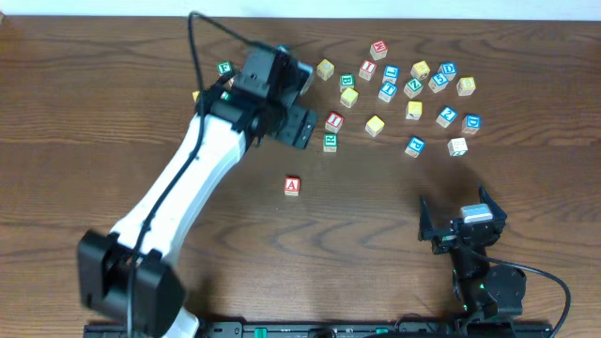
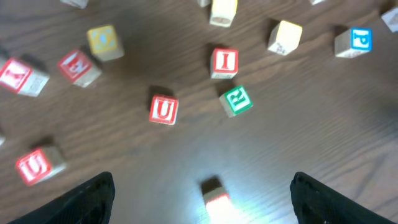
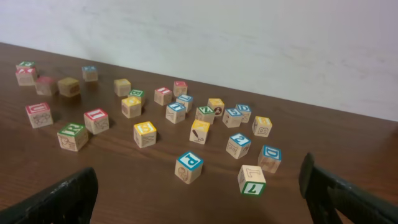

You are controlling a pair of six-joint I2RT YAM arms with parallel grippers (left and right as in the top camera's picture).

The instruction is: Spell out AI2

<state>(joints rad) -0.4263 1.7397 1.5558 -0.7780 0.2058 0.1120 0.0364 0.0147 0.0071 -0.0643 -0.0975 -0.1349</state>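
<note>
Reading legibly overhead only: A cube (image 1: 292, 186)

white left arm (image 1: 178, 178), black cable (image 1: 192, 47), black left tool (image 1: 305, 129)

The left arm (image 1: 178, 188) rises from its base at the lower left of the overhead view and stretches diagonally up and to the right. Its wrist is bent so that the left gripper (image 1: 299, 127) points down. The jaws stand wide apart and empty, and its dark fingers (image 2: 87, 199) sit at the lower corners of the wrist view. The right arm (image 1: 484, 282) is folded low at the lower right. The right gripper (image 1: 458, 214) faces forward, its jaws spread fully and holding nothing.
</note>
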